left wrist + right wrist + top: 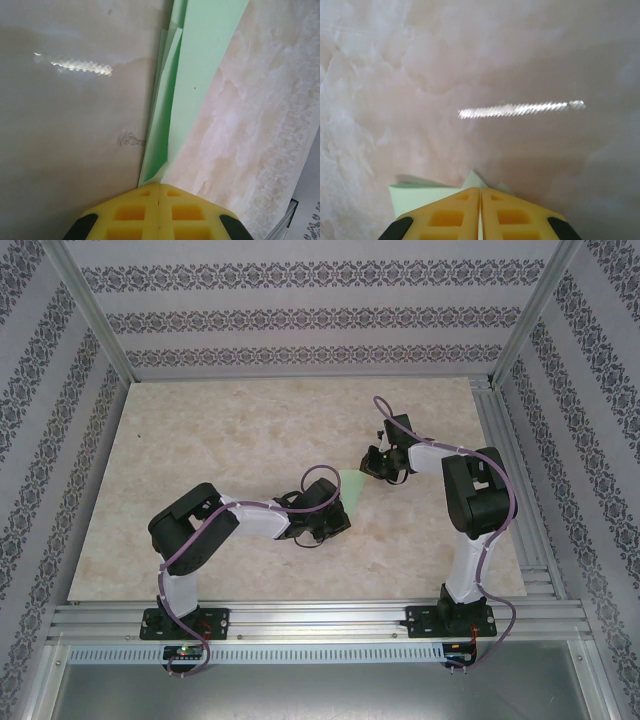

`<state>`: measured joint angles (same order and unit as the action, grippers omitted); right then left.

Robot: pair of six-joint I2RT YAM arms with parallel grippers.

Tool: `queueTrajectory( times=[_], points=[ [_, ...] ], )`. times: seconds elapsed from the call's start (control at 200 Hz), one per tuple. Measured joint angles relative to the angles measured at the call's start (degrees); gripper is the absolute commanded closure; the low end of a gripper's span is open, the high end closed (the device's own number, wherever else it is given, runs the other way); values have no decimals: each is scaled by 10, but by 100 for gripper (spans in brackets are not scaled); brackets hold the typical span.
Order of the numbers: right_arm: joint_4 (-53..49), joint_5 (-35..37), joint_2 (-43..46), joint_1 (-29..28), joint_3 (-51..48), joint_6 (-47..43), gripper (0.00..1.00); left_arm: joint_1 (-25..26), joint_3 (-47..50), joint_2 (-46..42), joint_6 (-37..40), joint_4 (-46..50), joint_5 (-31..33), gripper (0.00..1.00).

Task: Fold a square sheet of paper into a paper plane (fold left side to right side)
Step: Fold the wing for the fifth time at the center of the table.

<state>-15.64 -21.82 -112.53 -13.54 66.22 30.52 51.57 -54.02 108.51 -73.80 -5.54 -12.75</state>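
One folded piece of pale green paper (352, 485) is held by the left gripper over one marble-patterned surface (200, 440). There are two robot arms: one left arm (200, 530) and one right arm (475, 495). The left fingers (130, 215) number two and the right fingers (447, 217) two, making four yellow fingers altogether.

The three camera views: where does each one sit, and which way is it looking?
Top external: above and behind the arms, looking down on the table, the left gripper and the right gripper.
Left wrist: on the left arm, looking past its own shut gripper along the green paper.
Right wrist: on the right arm, looking past its nearly shut gripper across the table.
Shared: both wrist views catch the green paper.
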Motion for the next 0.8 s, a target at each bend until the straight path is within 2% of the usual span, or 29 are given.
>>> queueTrajectory(
  times=[0.43,0.639,0.804],
  points=[
    [-32,13,-13,24,45,-20,88,0,0,0,0,0,0,100],
    [-15,0,112,26,-21,-11,86,0,0,0,0,1,0,100],
    [37,-27,168,-19,-90,25,86,0,-2,0,0,3,0,100]
  ],
)
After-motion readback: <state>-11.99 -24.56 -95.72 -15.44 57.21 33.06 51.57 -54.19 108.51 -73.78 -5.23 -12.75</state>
